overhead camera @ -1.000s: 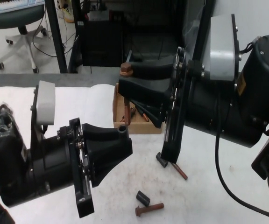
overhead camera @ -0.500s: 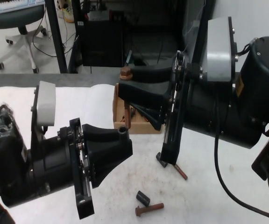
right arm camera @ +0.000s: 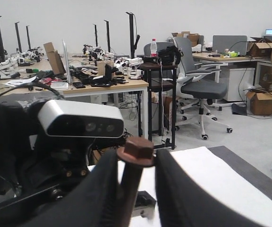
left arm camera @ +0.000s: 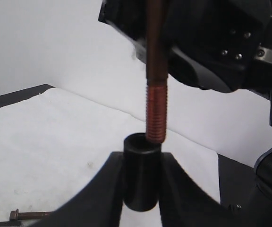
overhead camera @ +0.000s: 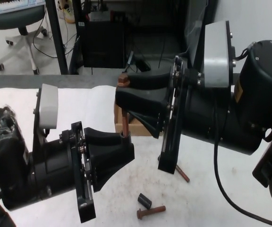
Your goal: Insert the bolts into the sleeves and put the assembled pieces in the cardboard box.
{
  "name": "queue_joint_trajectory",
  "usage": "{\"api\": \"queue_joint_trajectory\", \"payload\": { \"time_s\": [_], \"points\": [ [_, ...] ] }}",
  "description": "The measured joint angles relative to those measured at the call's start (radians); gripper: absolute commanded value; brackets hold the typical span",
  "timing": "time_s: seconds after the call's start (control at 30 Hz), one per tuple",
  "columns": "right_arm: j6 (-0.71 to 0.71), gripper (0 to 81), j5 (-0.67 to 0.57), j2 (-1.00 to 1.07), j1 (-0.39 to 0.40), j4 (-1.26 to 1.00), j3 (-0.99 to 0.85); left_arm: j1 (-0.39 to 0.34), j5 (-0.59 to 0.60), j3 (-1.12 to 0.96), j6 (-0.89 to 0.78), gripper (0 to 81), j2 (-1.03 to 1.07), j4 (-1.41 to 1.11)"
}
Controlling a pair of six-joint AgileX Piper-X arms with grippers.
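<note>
Bolt (left arm camera: 156,109) at sleeve (left arm camera: 140,184) mouth

Left gripper (left arm camera: 141,165) clamped on upright black sleeve. Right gripper (right arm camera: 133,187) clamped on bolt, threaded tip at sleeve's rim. Cardboard box (overhead camera: 135,126) behind, partly hidden. Spare sleeve (overhead camera: 144,200) and spare bolt (overhead camera: 151,211) on open surface (overhead camera: 211,194).

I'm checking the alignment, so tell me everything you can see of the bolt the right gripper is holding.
The bolt is coppery-brown metal: hex head, smooth shank, threaded lower end. It hangs upright, clamped just below the head by the right gripper. Its tip sits at the mouth of the black sleeve held in the left gripper; contact with the rim is unclear.
</note>
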Motion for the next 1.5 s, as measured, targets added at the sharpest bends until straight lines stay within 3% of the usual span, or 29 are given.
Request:
{"api": "queue_joint_trajectory", "payload": {
  "time_s": [1.4,1.5],
  "points": [
    [-0.042,0.0,0.0,0.0,-0.001,0.096,0.0,0.004,0.045,0.0,0.018,0.3,0.0,-0.02],
    [-0.042,9.4,0.0,0.0,-0.001,0.1,0.0,0.004,0.045,0.0,0.015,0.3,0.0,-0.021]
  ]
}}
